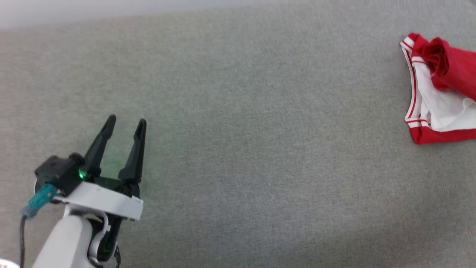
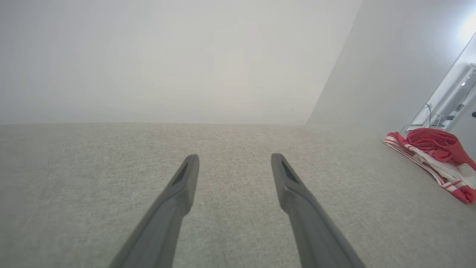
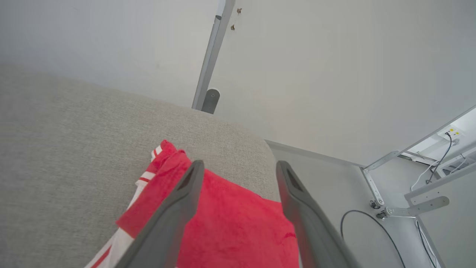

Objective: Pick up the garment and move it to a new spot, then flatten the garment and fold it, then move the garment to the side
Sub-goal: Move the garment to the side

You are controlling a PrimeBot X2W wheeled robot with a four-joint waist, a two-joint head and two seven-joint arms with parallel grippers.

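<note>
The garment (image 1: 442,89), red with a white sleeve and red-and-white stripe trim, lies bunched at the far right edge of the grey cloth-covered table (image 1: 238,130), running out of the head view. My left gripper (image 1: 126,122) stands open at the lower left, far from it, nothing between its fingers. From the left wrist the garment (image 2: 438,156) shows far off to the right beyond the open left gripper (image 2: 234,158). My right gripper (image 3: 240,165) hovers open well above the table, pointing toward the red cloth of the garment (image 3: 230,219), fingers spread and apart from it, near the table's rounded corner.
A pale wall rises behind the table's far edge (image 2: 156,123). Past the right corner the floor drops away, with a metal table frame (image 3: 375,186), a black cable (image 3: 368,223) and a grey upright post (image 3: 210,67).
</note>
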